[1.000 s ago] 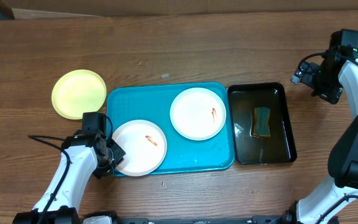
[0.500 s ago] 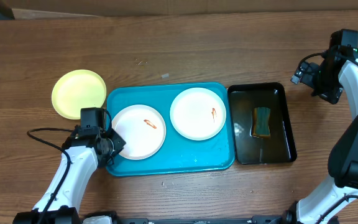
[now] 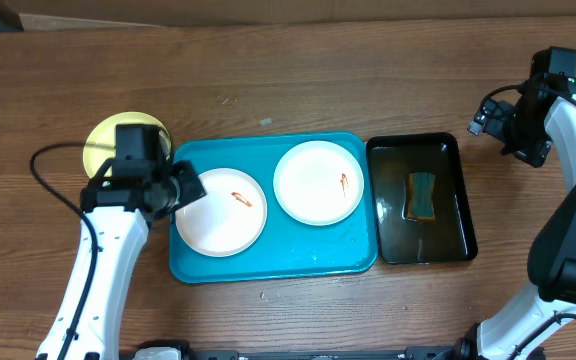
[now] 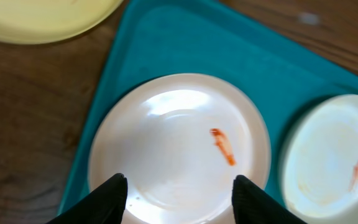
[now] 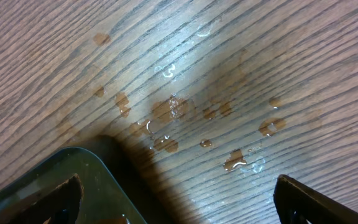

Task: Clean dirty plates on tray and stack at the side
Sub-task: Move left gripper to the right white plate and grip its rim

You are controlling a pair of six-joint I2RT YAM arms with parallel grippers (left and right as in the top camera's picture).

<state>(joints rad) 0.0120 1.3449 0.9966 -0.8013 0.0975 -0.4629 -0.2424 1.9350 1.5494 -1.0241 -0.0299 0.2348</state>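
Observation:
The turquoise tray holds two white plates. The left plate has an orange smear near its middle; the right plate has a smear at its right side. The yellow-green plate lies on the wood left of the tray, partly hidden by my left wrist. My left gripper is open and empty above the left plate's left rim. In the left wrist view the gripper hangs over that plate, with the tray, the right plate and the yellow-green plate around it. My right gripper is open and empty.
A black basin of water with a green-and-yellow sponge stands right of the tray. My right gripper hovers over wet wood with water drops, beside the basin's corner.
The left white plate slid from overhanging the tray's front left edge back fully onto the tray. My left gripper then drew away toward the far left. The right arm has not moved.

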